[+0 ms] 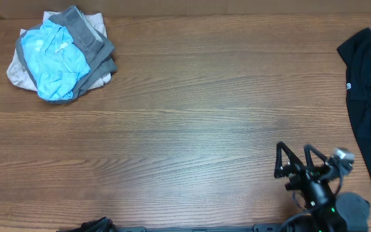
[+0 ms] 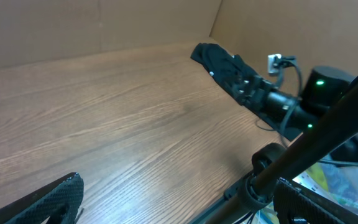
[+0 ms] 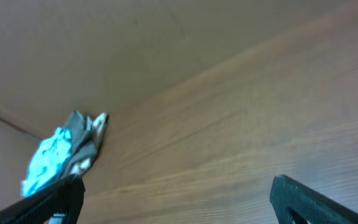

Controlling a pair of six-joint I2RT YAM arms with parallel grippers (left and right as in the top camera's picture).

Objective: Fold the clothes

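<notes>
Barely begun: no fold made. Empty, spread wide: right gripper. Barely in view, grip unreadable: left gripper. Far ahead-left of right gripper: blue T-shirt bunched with grey garment, off-white garment. Close on its right: black garment, unfolded.

So the worktop is brown with a wood-grain look, the grain running left to right. Up in the far left corner there's a bunched-up heap. It's got a light blue T-shirt crumpled in the middle and a grey garment draped over its right side. An off-white garment peeks out underneath at the left, touching the wood. Way over at the right edge a black garment lies spread out, running off the overhead view, tiny white mark on it. The two lots sit well apart.
</notes>
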